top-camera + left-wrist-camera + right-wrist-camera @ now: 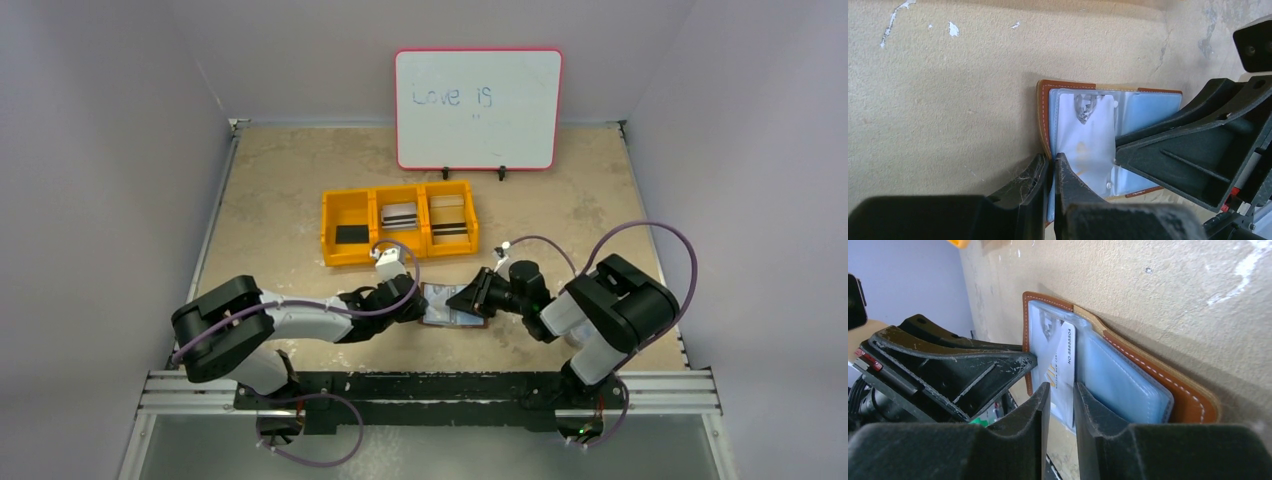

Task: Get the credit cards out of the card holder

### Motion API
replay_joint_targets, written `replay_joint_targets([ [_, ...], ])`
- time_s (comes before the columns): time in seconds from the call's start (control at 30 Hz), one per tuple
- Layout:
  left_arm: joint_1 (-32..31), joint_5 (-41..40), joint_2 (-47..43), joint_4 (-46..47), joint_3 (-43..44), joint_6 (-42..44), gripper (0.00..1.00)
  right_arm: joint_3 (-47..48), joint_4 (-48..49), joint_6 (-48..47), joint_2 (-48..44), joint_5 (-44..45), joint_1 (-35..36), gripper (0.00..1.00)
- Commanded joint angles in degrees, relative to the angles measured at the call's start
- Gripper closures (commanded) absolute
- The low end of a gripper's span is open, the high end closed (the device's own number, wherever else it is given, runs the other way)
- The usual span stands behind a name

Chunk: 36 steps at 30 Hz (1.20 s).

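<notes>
Card holder open on table, one card between the right fingers

The card holder (452,306) lies open and flat on the table (270,200), near the front edge and between the two grippers. Its brown cover faces down and its clear sleeves (1118,375) face up. A white card (1066,360) with small print shows among the sleeves; how far out it is cannot be told. The right gripper (1060,390) has its jaws a narrow gap apart with the card's near end between them; whether they pinch it cannot be told. The left gripper (1049,160) is closed tight on the holder's opposite edge, where leather and sleeve meet. Behind the holder, well apart, sits a yellow bin (398,189) of three compartments. A black card (352,234) lies in the left one and striped cards (399,216) lie in the middle and right ones. A whiteboard (478,108) stands at the far edge
</notes>
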Motion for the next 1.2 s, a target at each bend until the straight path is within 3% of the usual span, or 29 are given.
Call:
replay_joint_targets([
  [0.0, -1.61, 2.84, 1.41, 2.09, -0.61, -1.11, 0.95, 1.44, -5.32, 0.51, -3.55, 4.70, 0.76, 0.73],
  [0.1, -1.67, 2.38, 1.27, 2.05, -1.16, -1.66, 0.78, 0.69, -3.89, 0.58, -4.90, 4.53, 0.74, 0.75],
  [0.23, -1.77, 2.28, 0.92, 2.14, -1.27, -1.79, 0.73, 1.37, -3.30, 0.61, -3.61, 3.96, 0.74, 0.85],
  [0.4, -1.92, 2.58, 0.70, 2.47, -1.26, -1.06, 0.88, 0.06, 0.49, 2.34, -1.12, 2.35, 0.73, 0.87],
  [0.53, -1.93, 2.91, 0.90, 2.66, -1.17, -0.65, 0.99, 0.65, -2.38, 1.53, -1.19, 3.04, 0.73, 0.81],
  [0.67, -1.95, 3.59, 1.73, 3.28, -0.93, -0.33, 1.00, 1.36, -5.42, -0.23, -1.38, 4.18, 0.77, 0.76],
  [0.77, -2.11, 4.02, 2.55, 3.75, -0.69, -0.26, 1.00, 2.32, -1.56, -1.39, 0.42, 1.80, 0.82, 0.76],
  [0.97, -2.36, 3.55, 3.13, 2.97, -0.20, -0.53, 1.00, 1.33, 6.22, -0.67, 2.62, -0.86, 0.83, 1.00],
  [1.17, -2.35, -1.27, -0.42, -1.36, -0.47, -1.22, 1.00, -0.31, 2.02, 0.07, -2.23, 1.31, 0.73, 1.00],
])
